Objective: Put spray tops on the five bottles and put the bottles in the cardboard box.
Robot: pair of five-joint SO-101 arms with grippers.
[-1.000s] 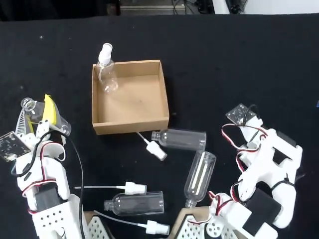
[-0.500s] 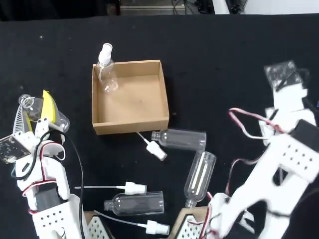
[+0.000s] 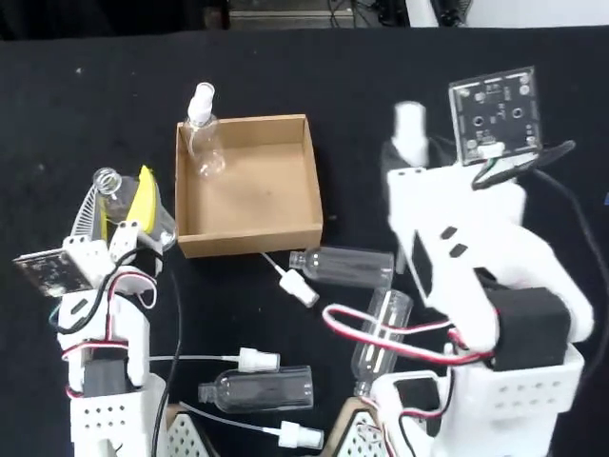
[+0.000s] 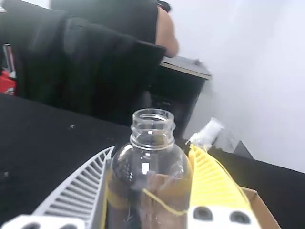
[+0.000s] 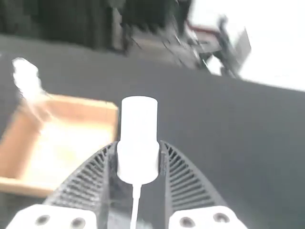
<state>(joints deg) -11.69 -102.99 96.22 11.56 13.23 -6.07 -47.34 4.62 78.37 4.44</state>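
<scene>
An uncapped clear bottle (image 3: pixel 116 195) stands upright in my left gripper (image 3: pixel 122 205), which is shut on it just left of the cardboard box (image 3: pixel 249 238). In the left wrist view the bottle (image 4: pixel 151 162) has its open neck between the grey and yellow fingers. Raised to the right of the box, my right gripper (image 3: pixel 409 157) is shut on a white spray top (image 3: pixel 409 124), tube hanging down; the right wrist view has that spray top (image 5: pixel 138 138) between black fingers. A capped bottle (image 3: pixel 203 138) stands in the box's far left corner.
Three uncapped bottles lie on the black table: one (image 3: pixel 344 266) before the box, one (image 3: pixel 381 335) nearer, one (image 3: pixel 259 388) at the front. Loose spray tops lie beside them (image 3: pixel 297 286), (image 3: pixel 257 360), (image 3: pixel 301 436). The box floor (image 5: pixel 62 143) is mostly bare.
The right arm has risen from the front right and swung in beside the box, carrying the spray top. The left arm has moved right towards the box with its bottle.
</scene>
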